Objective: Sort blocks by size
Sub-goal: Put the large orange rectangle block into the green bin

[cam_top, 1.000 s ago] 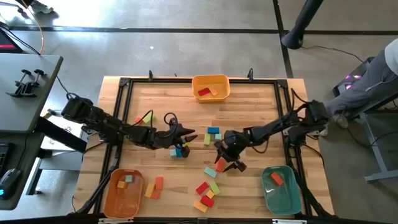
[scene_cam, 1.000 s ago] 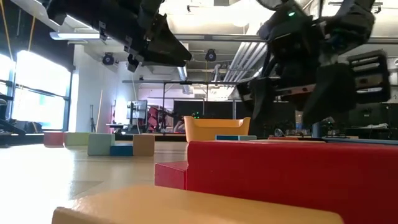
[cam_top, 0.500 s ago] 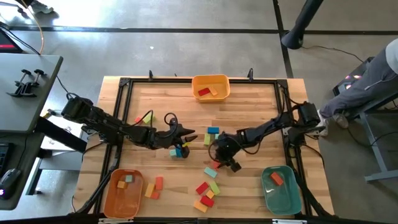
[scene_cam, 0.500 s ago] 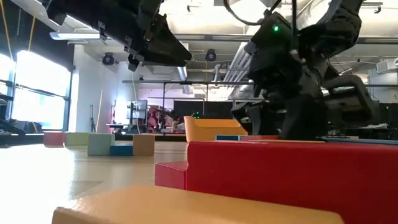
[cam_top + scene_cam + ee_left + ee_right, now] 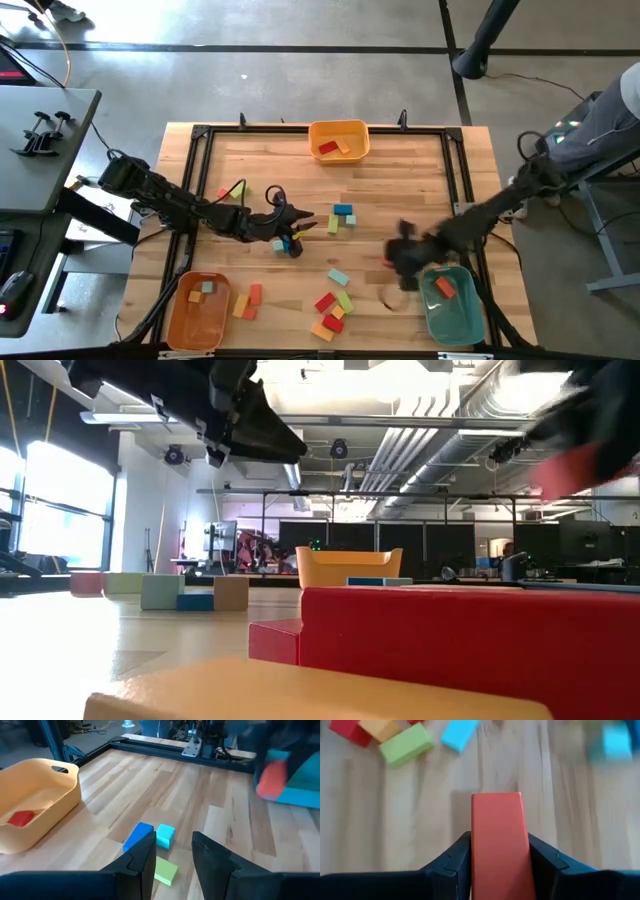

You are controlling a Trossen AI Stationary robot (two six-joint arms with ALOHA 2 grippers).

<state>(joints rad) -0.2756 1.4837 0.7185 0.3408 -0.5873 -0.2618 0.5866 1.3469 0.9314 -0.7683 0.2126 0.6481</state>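
Red block [image 5: 500,845] sits clamped between right hand [image 5: 499,855] fingers.

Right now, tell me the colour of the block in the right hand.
Red block, held between the right hand fingers; clearest in the right wrist view.

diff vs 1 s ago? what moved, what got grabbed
The right gripper closed on a red block near the table's middle, lifted it and swung toward the teal bin; it is now beside that bin. The left gripper has not moved, hovering by the blue blocks. Loose blocks and the other bins look unchanged.
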